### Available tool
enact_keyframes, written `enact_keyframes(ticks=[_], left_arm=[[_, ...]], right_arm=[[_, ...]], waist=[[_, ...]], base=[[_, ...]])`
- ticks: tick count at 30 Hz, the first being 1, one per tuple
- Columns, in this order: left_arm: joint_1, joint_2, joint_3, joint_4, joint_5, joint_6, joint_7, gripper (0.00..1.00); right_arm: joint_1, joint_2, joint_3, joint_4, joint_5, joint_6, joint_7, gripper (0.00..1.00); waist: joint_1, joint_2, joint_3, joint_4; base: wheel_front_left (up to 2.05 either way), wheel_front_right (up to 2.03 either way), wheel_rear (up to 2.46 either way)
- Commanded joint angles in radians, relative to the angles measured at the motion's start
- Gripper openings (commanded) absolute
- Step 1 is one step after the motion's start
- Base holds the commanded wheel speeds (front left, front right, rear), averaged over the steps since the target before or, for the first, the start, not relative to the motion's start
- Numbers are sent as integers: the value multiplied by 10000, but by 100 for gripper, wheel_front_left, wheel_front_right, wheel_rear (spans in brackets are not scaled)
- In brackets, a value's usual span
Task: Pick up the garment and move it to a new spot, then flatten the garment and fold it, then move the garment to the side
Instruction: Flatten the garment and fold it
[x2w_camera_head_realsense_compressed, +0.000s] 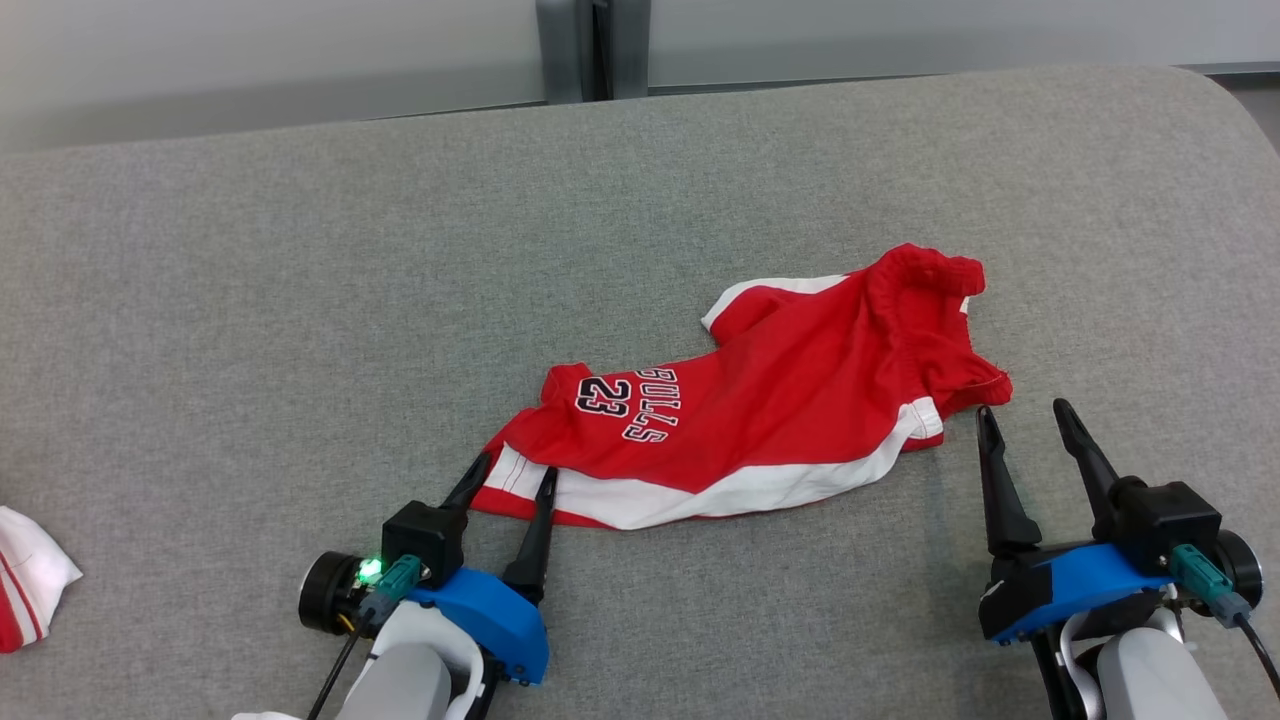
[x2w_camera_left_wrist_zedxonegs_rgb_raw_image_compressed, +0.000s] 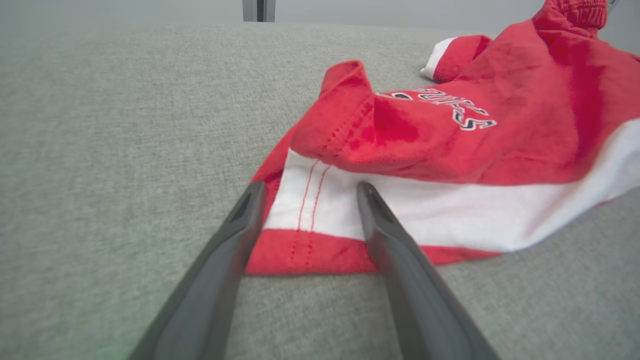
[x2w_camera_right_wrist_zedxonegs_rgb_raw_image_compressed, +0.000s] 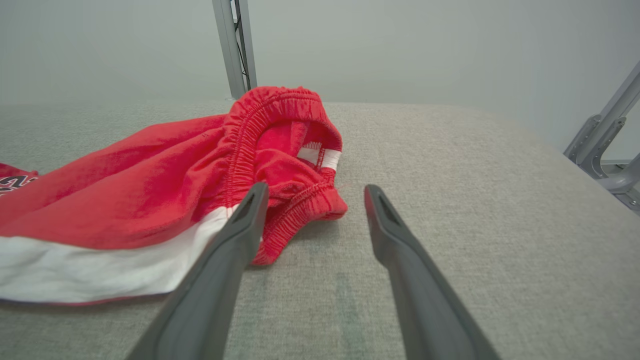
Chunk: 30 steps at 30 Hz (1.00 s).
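Observation:
The garment (x2w_camera_head_realsense_compressed: 780, 400) is a pair of red shorts with white side stripes and "BULLS 23" lettering, lying crumpled on the grey cloth-covered table (x2w_camera_head_realsense_compressed: 300, 300). My left gripper (x2w_camera_head_realsense_compressed: 515, 468) stands open at its lower-left leg hem, one finger on each side of the white-and-red hem band (x2w_camera_left_wrist_zedxonegs_rgb_raw_image_compressed: 310, 220). Over at the waistband end, my right gripper (x2w_camera_head_realsense_compressed: 1025, 415) is open just beside the elastic waistband (x2w_camera_right_wrist_zedxonegs_rgb_raw_image_compressed: 280, 150), touching nothing. In the right wrist view the waistband sits ahead and left of the fingers (x2w_camera_right_wrist_zedxonegs_rgb_raw_image_compressed: 240, 235).
Another red-and-white cloth (x2w_camera_head_realsense_compressed: 30, 580) lies at the table's left edge. A grey metal post (x2w_camera_head_realsense_compressed: 590, 50) stands behind the table, and metal frame legs (x2w_camera_right_wrist_zedxonegs_rgb_raw_image_compressed: 610, 145) show past its right end.

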Motion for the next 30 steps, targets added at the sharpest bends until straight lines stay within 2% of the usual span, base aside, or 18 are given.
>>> enact_keyframes(ticks=[1,2,3,7,13,17,23,24,25,26,27,30], left_arm=[[-23,107,3,267,4,62,51,57],[-31,104,-75,336,-45,51,51,12],[-41,100,-158,352,-98,38,53,0],[-2,87,-111,-327,-267,12,33,0],[700,75,512,-1813,-555,66,27,0],[1404,67,918,-2333,-902,294,27,0],[2185,63,1289,-1866,-1125,881,25,0],[2269,64,1371,-1795,-1081,979,25,18],[2334,70,1427,-1746,-938,1065,25,46],[2375,64,1448,-1778,-678,1095,25,93],[2462,64,1554,-1836,-539,1159,25,100],[2687,69,1944,-2098,-34,1288,25,100]], right_arm=[[-74,-10,11,23,57,-3,-34,100],[-80,-10,18,34,59,-3,-34,100],[-75,-10,17,46,70,-3,-36,100],[100,-8,-40,133,61,-3,-34,100],[387,-8,-102,390,49,-3,-36,100],[563,-10,-54,608,82,-3,-36,100],[851,-11,125,896,209,-3,-35,100],[890,-11,173,910,238,-3,-35,100],[916,-11,220,916,268,-3,-35,100],[952,-13,276,915,277,-3,-35,100],[1006,-12,321,896,293,-3,-35,100],[1124,-11,527,760,332,-3,-36,100]], waist=[[0,0,-1,4],[0,0,-5,12],[0,0,-15,30],[0,0,-141,223],[0,0,-663,804],[0,0,-1098,1235],[0,0,-1648,1636],[0,0,-1719,1659],[0,0,-1789,1672],[0,0,-1863,1673],[0,0,-1926,1666],[0,0,-2113,1591]], base=[[0,0,0],[0,0,0],[0,0,0],[0,0,0],[0,0,0],[0,0,0],[0,0,0],[0,0,0],[0,0,0],[0,0,0],[0,0,0],[0,0,0]])
